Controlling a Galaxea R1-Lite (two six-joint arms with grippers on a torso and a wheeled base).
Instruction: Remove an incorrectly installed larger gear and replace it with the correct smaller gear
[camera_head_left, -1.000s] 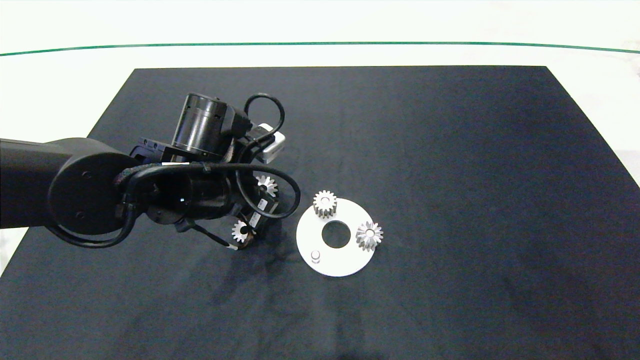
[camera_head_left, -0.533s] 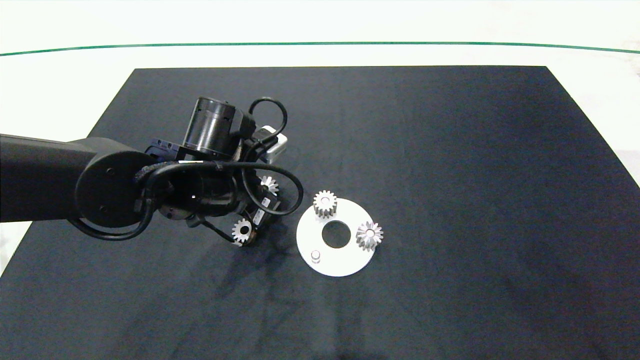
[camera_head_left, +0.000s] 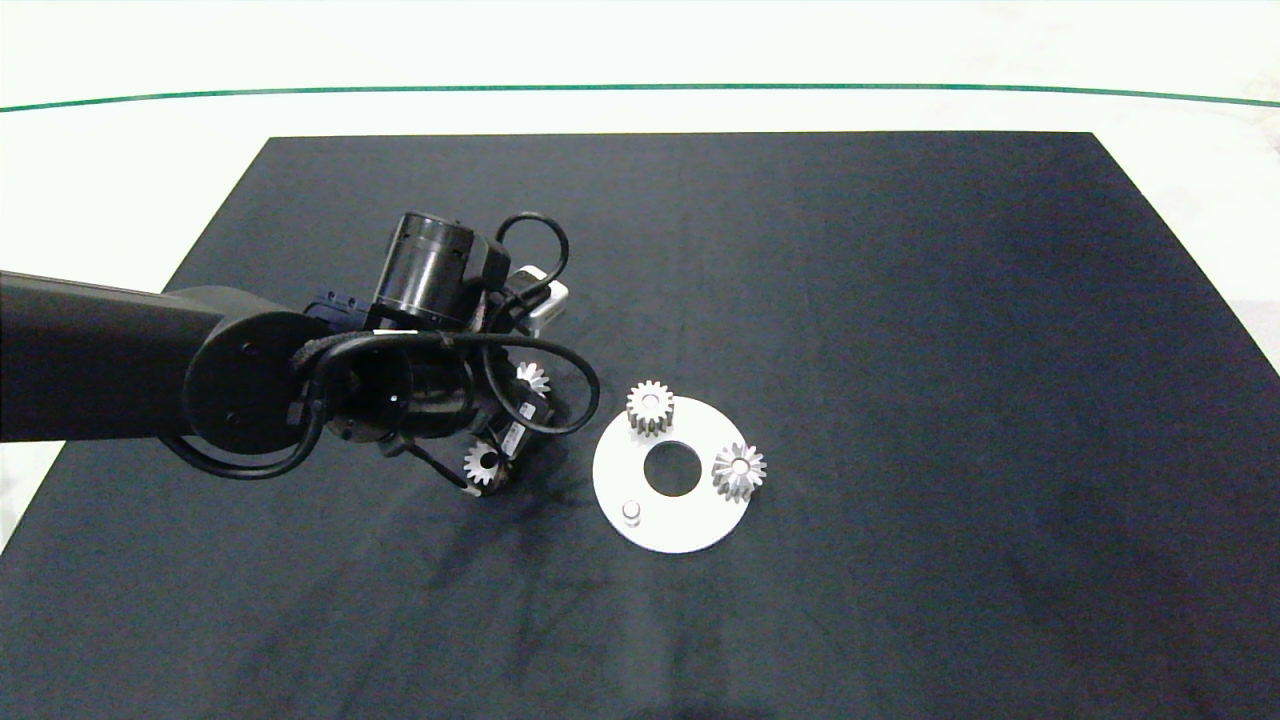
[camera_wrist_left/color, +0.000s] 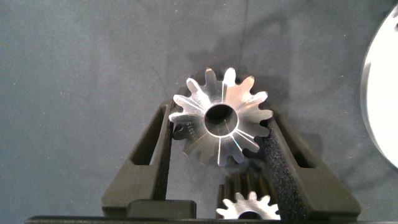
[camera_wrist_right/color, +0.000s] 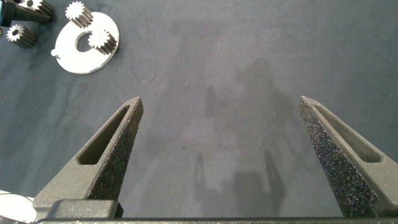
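Left of the round white plate (camera_head_left: 700, 525), on the black cloth mat (camera_head_left: 900, 300), my left gripper (camera_wrist_left/color: 219, 115) has its jaws closed in on the larger gear (camera_head_left: 483, 466) — a silver toothed wheel with a round bore, foam pads pressing its teeth on both sides. The smaller gear (camera_head_left: 533, 377), silver and star-toothed, lies just beside it, partly under my wrist. My right gripper (camera_wrist_right/color: 221, 102) hangs spread wide and holding nothing — well off to the right.

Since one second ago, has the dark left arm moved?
Yes. The left gripper shifted slightly toward the round white plate, carrying a silver star-toothed gear.
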